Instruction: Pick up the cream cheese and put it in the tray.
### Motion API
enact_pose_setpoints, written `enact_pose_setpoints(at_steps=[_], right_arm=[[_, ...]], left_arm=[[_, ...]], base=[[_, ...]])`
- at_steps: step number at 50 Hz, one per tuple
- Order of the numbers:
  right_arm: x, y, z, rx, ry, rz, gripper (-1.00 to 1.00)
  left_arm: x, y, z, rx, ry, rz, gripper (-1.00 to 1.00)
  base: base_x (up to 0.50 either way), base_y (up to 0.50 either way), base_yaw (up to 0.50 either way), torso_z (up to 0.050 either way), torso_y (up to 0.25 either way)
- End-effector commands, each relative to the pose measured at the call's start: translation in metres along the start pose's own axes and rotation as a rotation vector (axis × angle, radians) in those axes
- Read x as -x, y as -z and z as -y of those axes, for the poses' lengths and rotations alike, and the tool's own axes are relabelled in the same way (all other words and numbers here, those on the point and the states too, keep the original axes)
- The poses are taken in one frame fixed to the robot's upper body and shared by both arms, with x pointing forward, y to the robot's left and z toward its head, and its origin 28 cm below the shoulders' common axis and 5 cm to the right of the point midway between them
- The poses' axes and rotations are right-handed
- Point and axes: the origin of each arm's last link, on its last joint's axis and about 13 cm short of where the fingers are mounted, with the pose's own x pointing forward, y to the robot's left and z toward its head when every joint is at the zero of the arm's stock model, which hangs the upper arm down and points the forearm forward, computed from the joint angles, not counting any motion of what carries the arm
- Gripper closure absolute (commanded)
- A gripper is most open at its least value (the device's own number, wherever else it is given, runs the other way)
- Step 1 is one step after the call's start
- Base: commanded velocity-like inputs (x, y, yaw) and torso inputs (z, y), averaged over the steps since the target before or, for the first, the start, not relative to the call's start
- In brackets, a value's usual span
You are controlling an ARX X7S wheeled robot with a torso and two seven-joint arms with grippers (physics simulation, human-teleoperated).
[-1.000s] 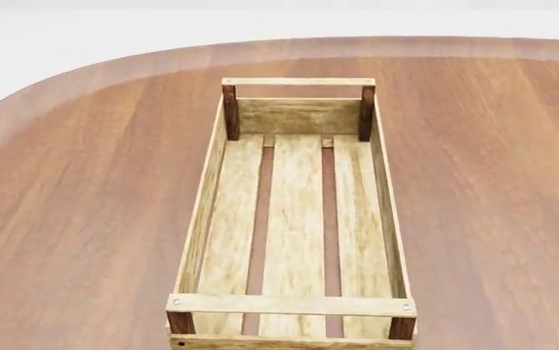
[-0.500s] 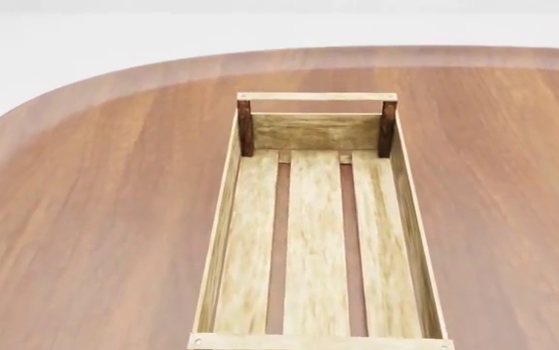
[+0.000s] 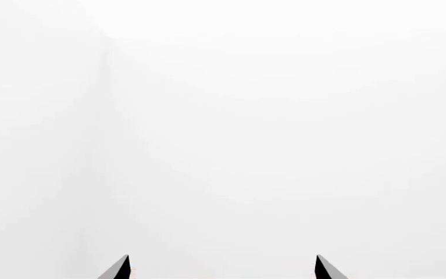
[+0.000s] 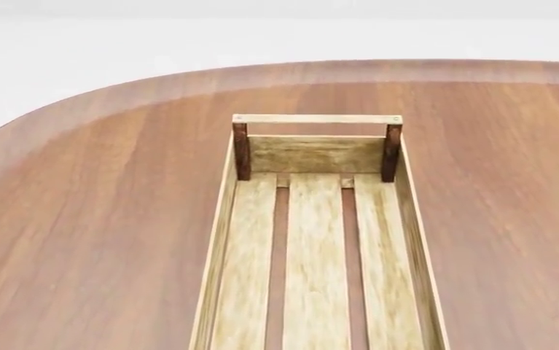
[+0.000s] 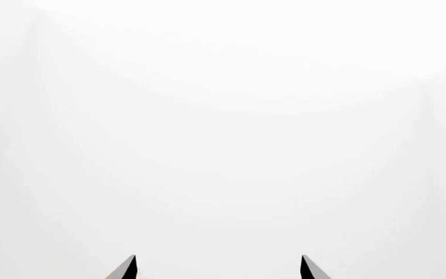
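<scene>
Here the tray (image 4: 318,240) lies apart from both spread tools.

The table (image 4: 95,219) is reddish brown wood with long darker streaks in the grain. Its rounded edge looks a bit paler than the top. The tray (image 4: 223,240) is light yellow-tan wood with soft wavy grain lines. Its floor has three pale slats, and the brown of the table shows as dark stripes in the gaps between them. Two posts at the far corners of the tray are dark brown, and the rail across them is pale tan. Behind the table everything is plain white. In the wrist views, the left gripper (image 3: 223,268) and the right gripper (image 5: 217,268) show only black pointed tips against plain white.
</scene>
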Motion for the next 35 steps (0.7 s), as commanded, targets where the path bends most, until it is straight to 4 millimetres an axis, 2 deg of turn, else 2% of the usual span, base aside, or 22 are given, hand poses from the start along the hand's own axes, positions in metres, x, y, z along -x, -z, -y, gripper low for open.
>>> enact_pose_setpoints(at_steps=[1,35], right_arm=[[0.0,0.0007,-0.0006,0.002,-0.004,-0.002,-1.0],[-0.0001,0.0007,0.0002,-0.021,0.005,0.0,-1.0]], left_arm=[[0.0002,-0.0002,0.0003,-0.002,0.002,0.0,-1.0],[0.0,0.0001,0.0001,-0.001,0.001,0.001,-1.0]], base=[[0.21,0.0,0.0,0.0,0.0],[0.2,0.0,0.0,0.0,0.0]])
